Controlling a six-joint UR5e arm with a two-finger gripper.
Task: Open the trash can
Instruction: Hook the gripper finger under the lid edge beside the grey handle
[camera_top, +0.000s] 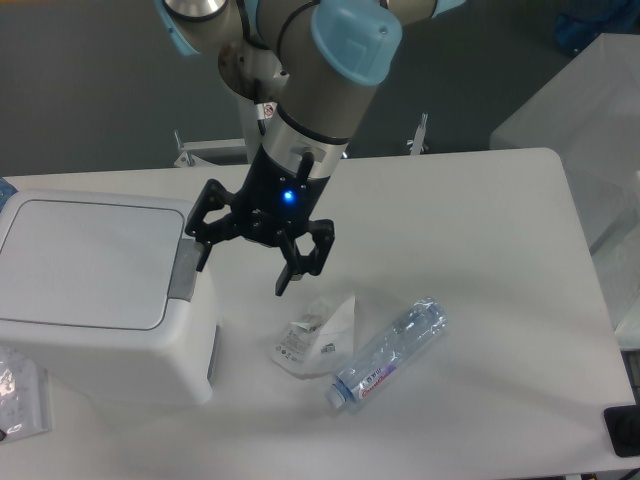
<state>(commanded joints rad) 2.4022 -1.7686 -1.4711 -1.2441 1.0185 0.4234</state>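
Note:
The trash can (95, 300) is a large white boxy bin at the left of the table, its flat lid down and a grey push-button (184, 271) on its right edge. My gripper (243, 268) hangs open just right of the bin, with nothing between its black fingers. Its left fingertip (202, 257) is close beside the grey button; I cannot tell whether they touch. A blue light glows on the gripper body.
A crumpled white wrapper (317, 335) and a clear plastic bottle (388, 352) lie on the white table (480, 230) right of the bin. A clear plastic bag (20, 395) sits at the bottom left. A dark object (625, 430) is at the bottom right edge.

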